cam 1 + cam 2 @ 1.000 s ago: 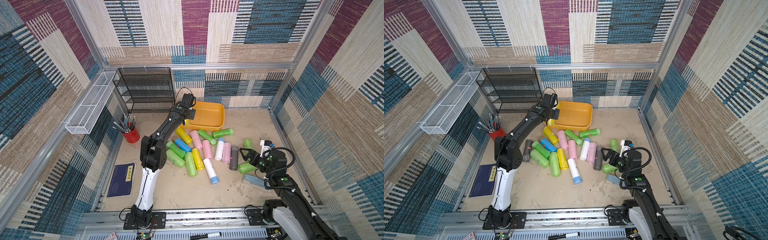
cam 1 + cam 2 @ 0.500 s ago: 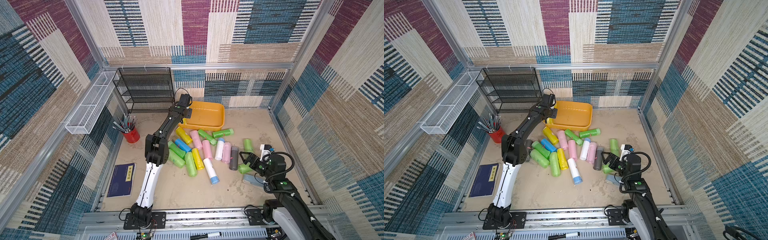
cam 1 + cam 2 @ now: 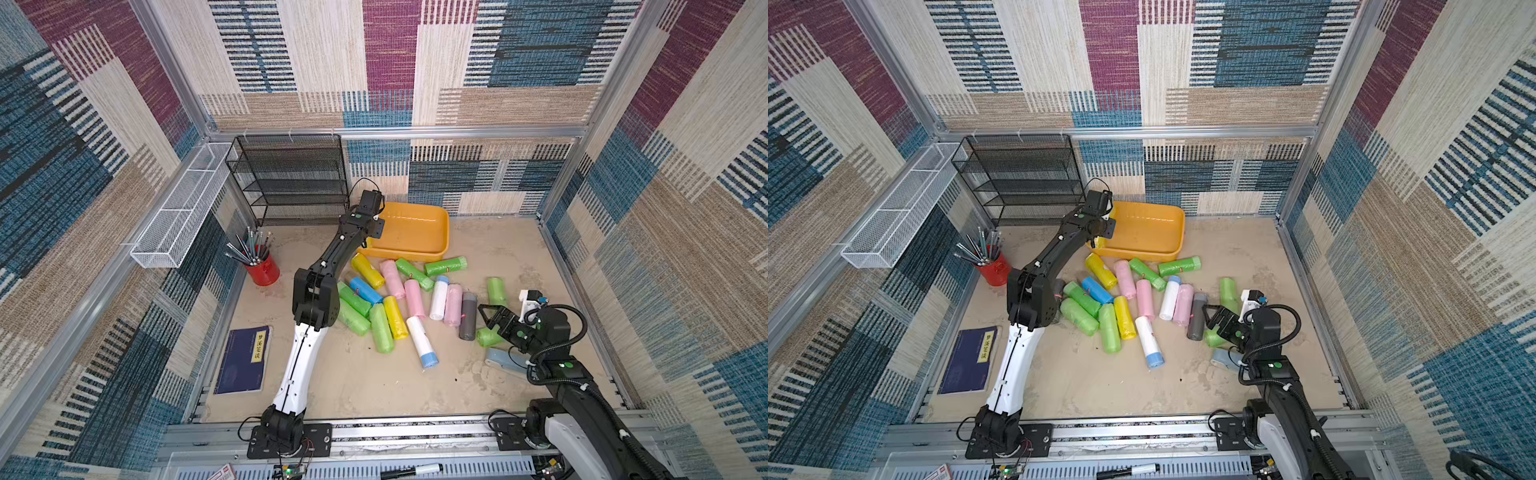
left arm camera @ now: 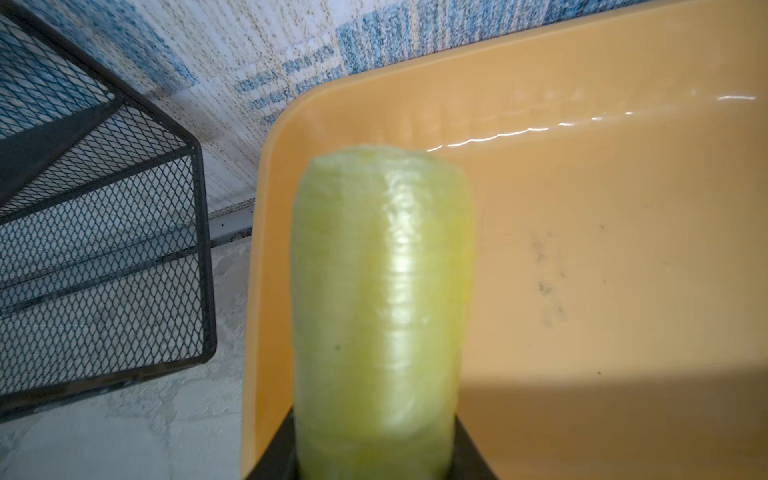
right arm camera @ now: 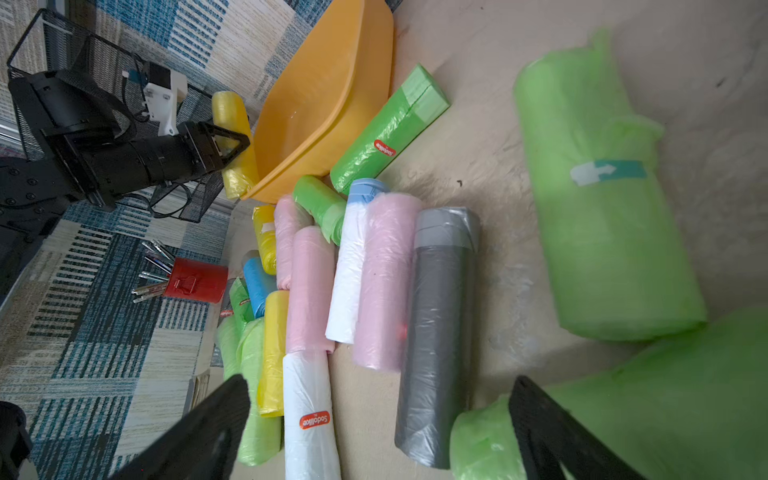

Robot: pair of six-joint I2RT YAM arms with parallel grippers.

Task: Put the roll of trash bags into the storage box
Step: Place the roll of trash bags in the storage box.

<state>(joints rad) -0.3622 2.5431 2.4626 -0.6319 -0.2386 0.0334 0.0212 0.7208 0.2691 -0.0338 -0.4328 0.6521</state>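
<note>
**Top views.** Shallow orange-yellow rectangular plastic storage box [image 3: 440, 249] by back wall. Left gripper [image 3: 372, 227] over its left end. Right gripper [image 3: 488, 319] low among loose rolls, well apart from box.

**Left wrist.** Pale yellow cylindrical roll of trash bags [image 4: 380, 299], clamped near one end between black fingers [image 4: 272, 461]. Free end above box floor, inside rim. Judged light, slightly squashy, film slick. Best taken across the barrel, mid-length.

**Right wrist.** Right gripper spread wide, holding nothing. Held roll visible just at box's end wall.

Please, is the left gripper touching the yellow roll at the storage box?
Touching. The left wrist view shows the left gripper shut on the yellow roll, fingers against both its sides.
</note>
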